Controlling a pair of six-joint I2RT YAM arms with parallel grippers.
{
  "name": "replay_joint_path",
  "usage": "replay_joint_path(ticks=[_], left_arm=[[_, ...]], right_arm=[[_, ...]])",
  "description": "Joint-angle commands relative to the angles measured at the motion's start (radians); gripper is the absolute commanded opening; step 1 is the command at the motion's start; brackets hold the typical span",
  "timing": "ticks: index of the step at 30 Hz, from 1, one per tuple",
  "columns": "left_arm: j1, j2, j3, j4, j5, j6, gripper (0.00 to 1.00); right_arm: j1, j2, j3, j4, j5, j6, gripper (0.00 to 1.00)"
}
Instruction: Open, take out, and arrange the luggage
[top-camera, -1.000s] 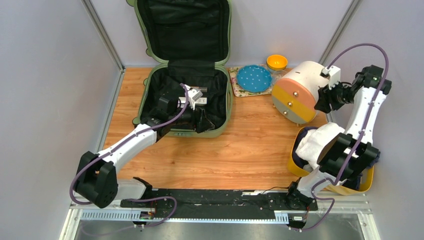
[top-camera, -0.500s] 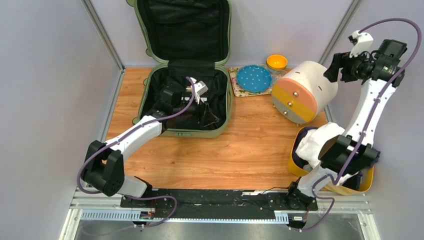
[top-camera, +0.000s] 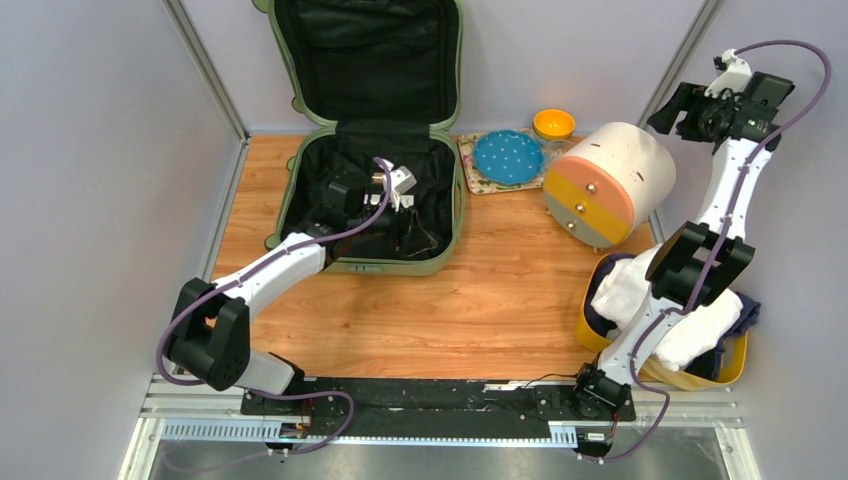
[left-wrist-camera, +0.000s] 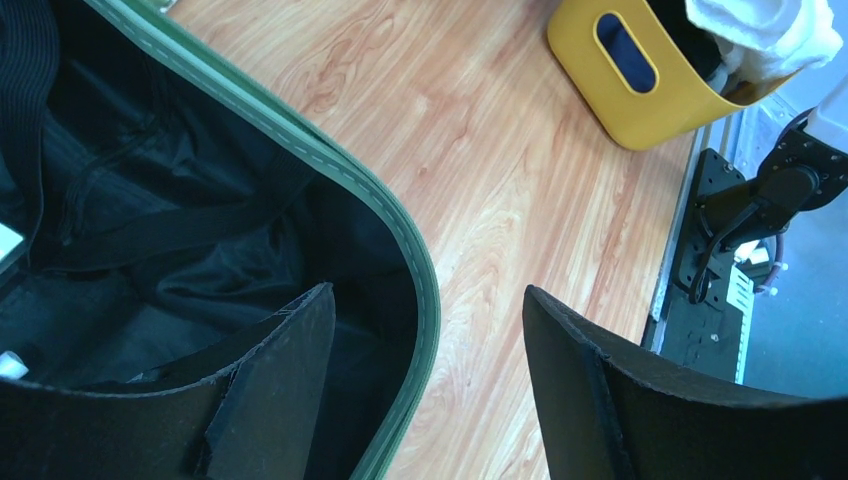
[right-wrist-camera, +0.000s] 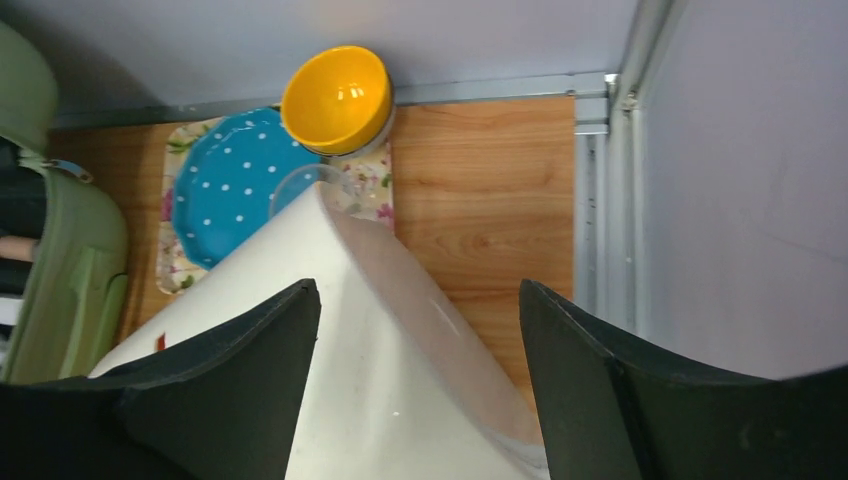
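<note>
luggage place: the luggage (top-camera: 366, 70) sat at the upper left of the top view, its base on the table (top-camera: 500, 290) and its lid standing against the back wall.
luggage look: sage-green shell with rounded corners, light stitching along the rim, black fabric lining and a black strap across the inside.
luggage edges: its left side lay near the left wall rail; its right rim was just beside the floral mat (top-camera: 478, 183); its front rim faced bare wood.
open room: a wide strip of bare table ran across the lower middle of the top view, between the luggage front and the yellow tray (top-camera: 592, 335).
right side crowding: the round cream-and-orange box (top-camera: 610, 180) lay on its side at centre right, near the blue dotted plate (top-camera: 508, 155) and the yellow bowl (top-camera: 553, 124); a white cloth (top-camera: 625, 285) filled the tray.
left gripper: the left gripper (left-wrist-camera: 425, 300) had its jaws apart, straddling the luggage's green rim, one finger over the lining, one over the wood, clamping nothing.
right gripper: the right gripper (right-wrist-camera: 418, 290) was raised at the upper right corner, jaws apart above the box, holding nothing.
</note>
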Motion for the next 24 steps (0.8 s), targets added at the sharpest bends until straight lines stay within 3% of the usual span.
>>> replay_joint_path(ticks=[1,9,17,24], left_arm=[[0.005,-0.029,-0.016,0.029,0.004,0.001,0.77],[0.005,0.003,0.002,0.044,0.002,0.050,0.76],[-0.021,0.180,0.178,0.090,0.008,0.075,0.73],[-0.118,0.322,0.264,0.214,-0.012,0.115,0.69]], right_arm=[[0.008,0.058,0.052,0.038,-0.173,0.121,0.76],[0.022,0.049,-0.041,-0.141,-0.244,0.023,0.66],[0.022,-0.107,-0.322,-0.220,-0.265,-0.046,0.50],[0.036,-0.204,-0.500,-0.221,-0.298,-0.058,0.50]])
